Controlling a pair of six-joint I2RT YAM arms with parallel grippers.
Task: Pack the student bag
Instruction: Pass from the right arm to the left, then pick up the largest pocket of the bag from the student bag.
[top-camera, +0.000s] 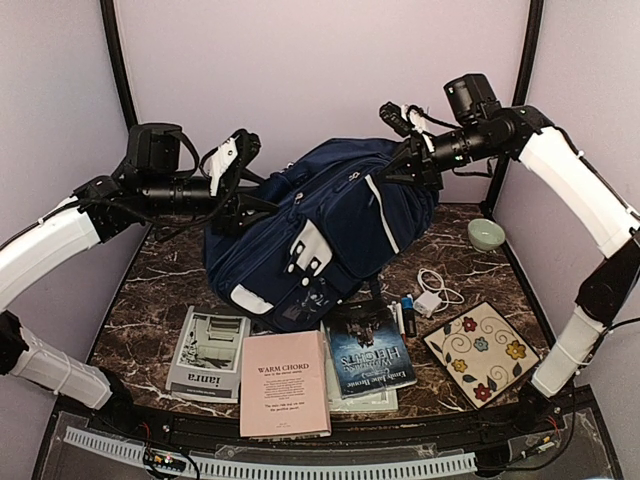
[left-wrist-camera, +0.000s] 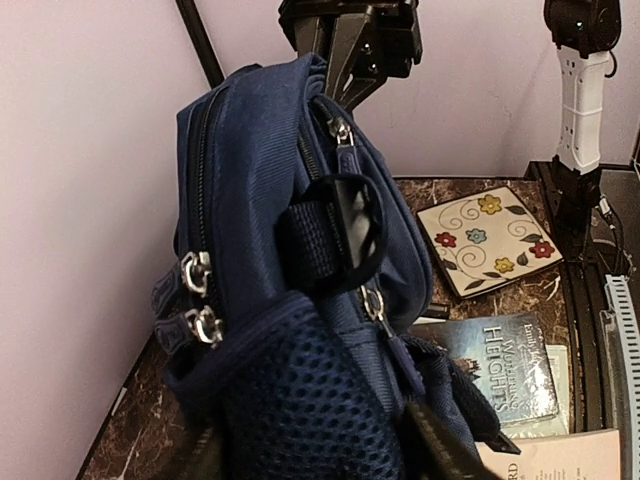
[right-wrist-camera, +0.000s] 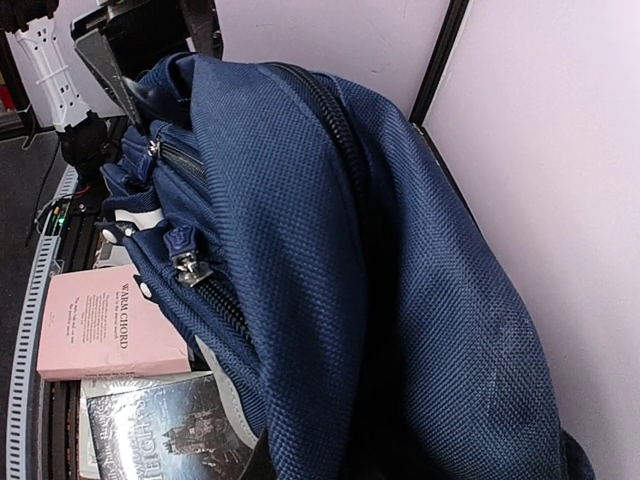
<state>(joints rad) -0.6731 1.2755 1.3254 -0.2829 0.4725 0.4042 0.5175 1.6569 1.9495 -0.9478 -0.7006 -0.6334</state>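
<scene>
Pink "WARM CHORD" book (top-camera: 285, 382) lies before the student bag (top-camera: 330, 230), right gripper (top-camera: 415, 172) pinching its top, left gripper (top-camera: 258, 208) hold unclear.

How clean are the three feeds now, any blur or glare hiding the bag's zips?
Top view: even light, sharp, titles on the books legible. Left wrist: the bag fills it, near mesh soft, zip pulls glint but read clearly. Right wrist: weave crisp, lower edge in shadow.
</scene>
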